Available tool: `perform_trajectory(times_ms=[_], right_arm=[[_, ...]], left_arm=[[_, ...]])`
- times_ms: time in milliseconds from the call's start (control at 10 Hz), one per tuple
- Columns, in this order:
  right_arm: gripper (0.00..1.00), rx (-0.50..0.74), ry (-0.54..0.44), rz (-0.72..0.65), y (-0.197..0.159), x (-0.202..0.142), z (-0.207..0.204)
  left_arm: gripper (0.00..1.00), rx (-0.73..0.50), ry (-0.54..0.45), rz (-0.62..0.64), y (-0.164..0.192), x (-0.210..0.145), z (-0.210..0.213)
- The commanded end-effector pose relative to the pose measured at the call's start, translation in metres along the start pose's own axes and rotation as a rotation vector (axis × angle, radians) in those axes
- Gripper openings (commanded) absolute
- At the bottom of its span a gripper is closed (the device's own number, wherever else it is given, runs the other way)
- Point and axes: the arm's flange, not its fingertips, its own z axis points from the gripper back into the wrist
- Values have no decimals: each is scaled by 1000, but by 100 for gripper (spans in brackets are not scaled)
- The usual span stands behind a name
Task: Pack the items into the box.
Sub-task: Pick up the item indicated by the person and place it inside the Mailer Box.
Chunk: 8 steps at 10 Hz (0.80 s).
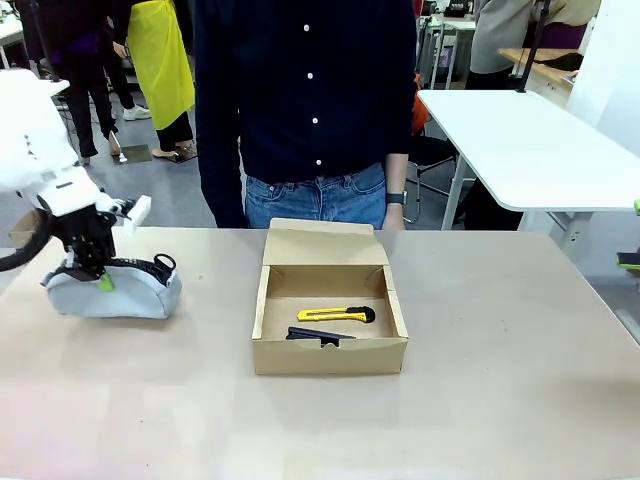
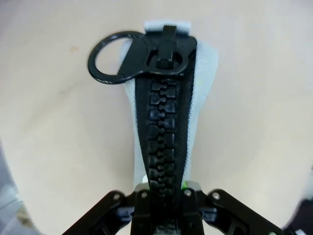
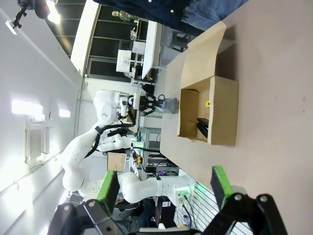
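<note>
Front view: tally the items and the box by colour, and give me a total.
Yellow and black: 1, the utility knife
Black: 1, the stapler
Light grey: 1, the pouch
Brown: 1, the cardboard box
Total: 4

There is one cardboard box (image 1: 330,355), holding one utility knife (image 1: 336,314) and one black stapler (image 1: 318,336). One grey pouch (image 1: 120,295) lies at nine o'clock from it, and one person (image 1: 305,100) stands at twelve o'clock. Grippers number two: the left gripper (image 1: 88,270) and the right gripper (image 3: 165,183).
</note>
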Motion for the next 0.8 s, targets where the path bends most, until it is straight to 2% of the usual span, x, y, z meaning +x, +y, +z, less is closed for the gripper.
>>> perform_trajectory(times_ms=[0, 100, 300, 400, 700], right_arm=[[100, -4, 11, -12, 4, -1, 3], [100, -4, 11, -12, 4, -1, 3], [100, -4, 11, -12, 4, -1, 3], [100, -4, 11, -12, 4, -1, 3], [100, -4, 11, -12, 4, -1, 3]], left_arm=[[0, -16, -65, 99, -24, -2, 75], [0, 49, -133, 125, -37, -5, 110], [0, 80, -209, 174, -46, -17, 128], [0, 40, -125, 107, -42, -8, 115], [0, 40, -125, 107, -42, -8, 115]])
